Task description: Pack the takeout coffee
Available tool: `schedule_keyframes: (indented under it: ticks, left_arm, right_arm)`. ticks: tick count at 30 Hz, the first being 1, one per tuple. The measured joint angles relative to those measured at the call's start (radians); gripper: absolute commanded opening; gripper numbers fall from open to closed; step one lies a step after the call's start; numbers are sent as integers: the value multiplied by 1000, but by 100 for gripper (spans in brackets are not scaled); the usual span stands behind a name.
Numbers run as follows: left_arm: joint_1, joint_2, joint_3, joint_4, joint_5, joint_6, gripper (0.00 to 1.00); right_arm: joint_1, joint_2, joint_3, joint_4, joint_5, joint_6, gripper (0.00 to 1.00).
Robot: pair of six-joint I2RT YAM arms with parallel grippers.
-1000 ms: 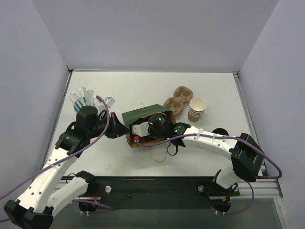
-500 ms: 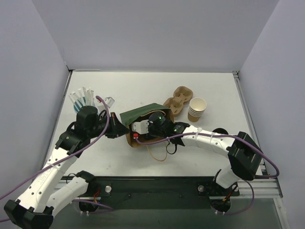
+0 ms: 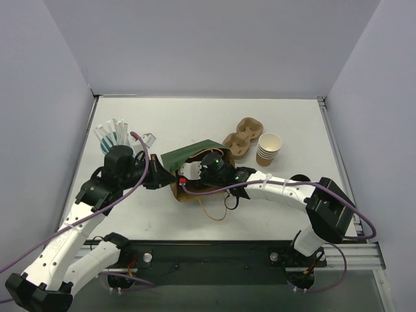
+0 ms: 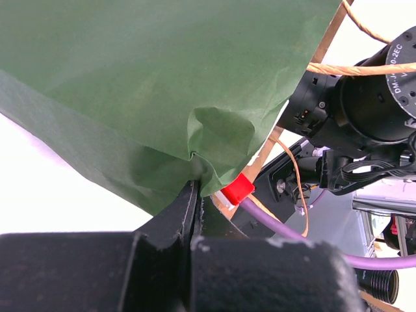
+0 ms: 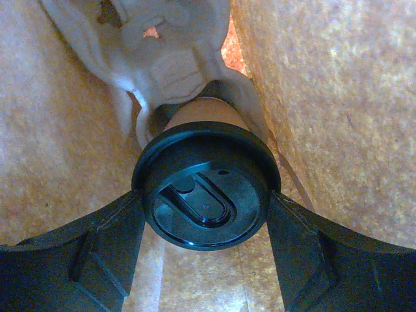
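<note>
The right gripper (image 5: pixel 207 211) is clamping the takeout coffee (image 5: pixel 205 170) inside the bag (image 4: pixel 130 78) that the left gripper (image 4: pixel 195 192) is pinching, so tilting it is probably risking a spill.

White table (image 3: pixel 195 120): bag (image 3: pixel 188 153), carrier (image 3: pixel 241 139), cups (image 3: pixel 269 149)

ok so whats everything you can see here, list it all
takeout coffee: one, brown cup with black lid, inside the paper bag
paper bag: one, green outside, brown inside, on its side mid-table
moulded tray: one, pale, deeper inside the paper bag
cup carrier: one, brown, right of the paper bag
stacked cups: one stack, tan, beside the cup carrier
white packets: a bunch, upright, far left
left tool: shut on the paper bag's edge
right tool: inside the paper bag, shut on the takeout coffee
</note>
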Motion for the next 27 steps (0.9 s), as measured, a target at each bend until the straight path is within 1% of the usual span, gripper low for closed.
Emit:
schedule_keyframes:
  ticks: [8,11,12,15,22,24,27]
  left_arm:
    - [0,-2,0,-10,-2,4,0]
    - [0,-2,0,-14,-3,5,0]
    - [0,-2,0,-14,-5,6,0]
    - [1,-2,0,-14,-7,6,0]
    - [4,0,1,-14,-7,6,0]
    - [4,3,2,-14,-7,6,0]
    - [6,6,3,-16,-8,6,0]
  right_arm:
    - [0,25,-13,56,3,53,43]
    - [0,42,-13,69,12,68,48]
    - [0,45,-13,72,13,69,51]
    - [1,49,-9,72,19,76,57]
    - [1,51,-3,66,20,94,58]
    - [1,56,2,64,20,95,62]
    - [0,65,9,65,20,97,66]
